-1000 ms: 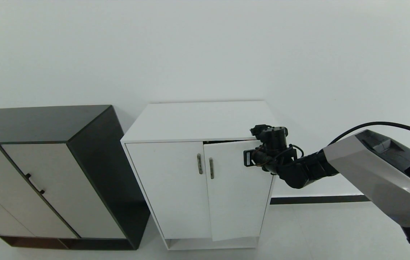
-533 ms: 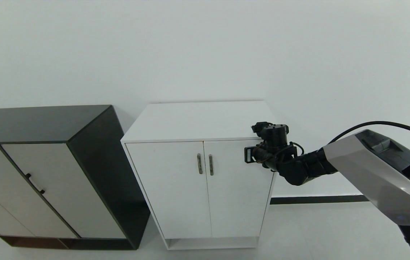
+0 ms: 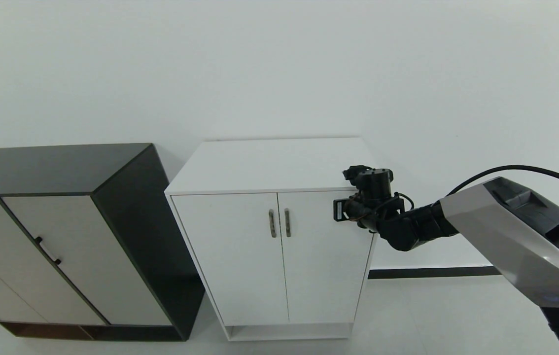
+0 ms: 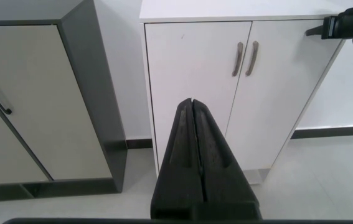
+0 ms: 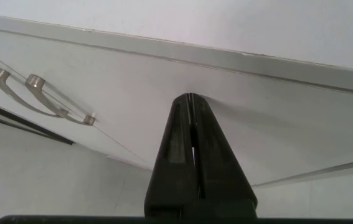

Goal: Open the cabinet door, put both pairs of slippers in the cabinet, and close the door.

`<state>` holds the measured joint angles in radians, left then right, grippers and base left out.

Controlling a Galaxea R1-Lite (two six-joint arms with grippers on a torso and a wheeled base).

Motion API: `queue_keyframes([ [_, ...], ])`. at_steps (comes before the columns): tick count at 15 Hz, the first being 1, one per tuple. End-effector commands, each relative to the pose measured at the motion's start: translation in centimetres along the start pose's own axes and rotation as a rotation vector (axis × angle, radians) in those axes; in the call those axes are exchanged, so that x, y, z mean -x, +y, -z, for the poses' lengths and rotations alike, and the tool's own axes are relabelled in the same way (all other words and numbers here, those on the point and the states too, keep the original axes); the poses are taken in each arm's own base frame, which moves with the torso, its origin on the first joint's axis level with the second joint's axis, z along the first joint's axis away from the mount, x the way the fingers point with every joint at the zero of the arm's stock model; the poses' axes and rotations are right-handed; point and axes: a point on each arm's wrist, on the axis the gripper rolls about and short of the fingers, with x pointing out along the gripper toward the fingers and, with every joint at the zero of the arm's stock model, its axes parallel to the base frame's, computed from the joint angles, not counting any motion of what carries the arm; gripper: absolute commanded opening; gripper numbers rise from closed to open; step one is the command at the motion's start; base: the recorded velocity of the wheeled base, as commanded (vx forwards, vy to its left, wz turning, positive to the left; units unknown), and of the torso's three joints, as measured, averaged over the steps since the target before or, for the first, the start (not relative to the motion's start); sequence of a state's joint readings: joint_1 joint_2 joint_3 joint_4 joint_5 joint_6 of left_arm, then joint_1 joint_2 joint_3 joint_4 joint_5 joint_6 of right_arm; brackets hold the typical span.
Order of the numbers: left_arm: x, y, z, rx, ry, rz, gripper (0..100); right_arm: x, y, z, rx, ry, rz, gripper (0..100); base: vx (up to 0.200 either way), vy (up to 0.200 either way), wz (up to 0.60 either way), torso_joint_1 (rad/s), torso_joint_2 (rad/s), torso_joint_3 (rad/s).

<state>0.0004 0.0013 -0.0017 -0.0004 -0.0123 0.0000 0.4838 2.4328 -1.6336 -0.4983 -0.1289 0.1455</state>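
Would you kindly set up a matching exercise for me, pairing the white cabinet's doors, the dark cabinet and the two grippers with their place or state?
Things:
1. white cabinet's doors
2. dark cabinet
3. right gripper
4. left gripper

Place or state:
A. shut, tip at the right-hand door, near its top
B. shut, empty, held back from both cabinets
C. both closed, handles side by side
D. stands on the robot's left of the white one

Pairs: 1-C, 2-D, 3-A, 4-B

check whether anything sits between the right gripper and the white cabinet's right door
Nothing visible does. The right gripper, shut, has its tip right at the face of the right door, near the top outer corner. The door is closed.
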Motion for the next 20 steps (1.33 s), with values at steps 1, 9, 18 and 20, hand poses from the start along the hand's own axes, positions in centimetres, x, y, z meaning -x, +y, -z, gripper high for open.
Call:
queue_keyframes([
  [1,0.0,0.0,0.0,0.0,-0.001,0.0,0,0.0,-0.1,-0.3,-0.002,-0.004,0.003,0,0.0,0.0,0.0,0.0,0.0,0.0],
  [9,0.0,0.0,0.0,0.0,0.001,-0.001,0,3.6,0.0,-1.1,0.005,0.032,-0.002,0,0.0,0.0,0.0,0.0,0.0,0.0],
  [18,0.0,0.0,0.0,-0.002,-0.001,-0.001,0,19.0,-2.8,1.6,0.012,0.059,0.017,0,0.0,0.0,0.0,0.0,0.0,0.0],
  [20,0.0,0.0,0.0,-0.002,0.001,0.0,0,22.7,-3.8,2.6,0.023,0.07,0.033,0,0.0,0.0,0.0,0.0,0.0,0.0],
])
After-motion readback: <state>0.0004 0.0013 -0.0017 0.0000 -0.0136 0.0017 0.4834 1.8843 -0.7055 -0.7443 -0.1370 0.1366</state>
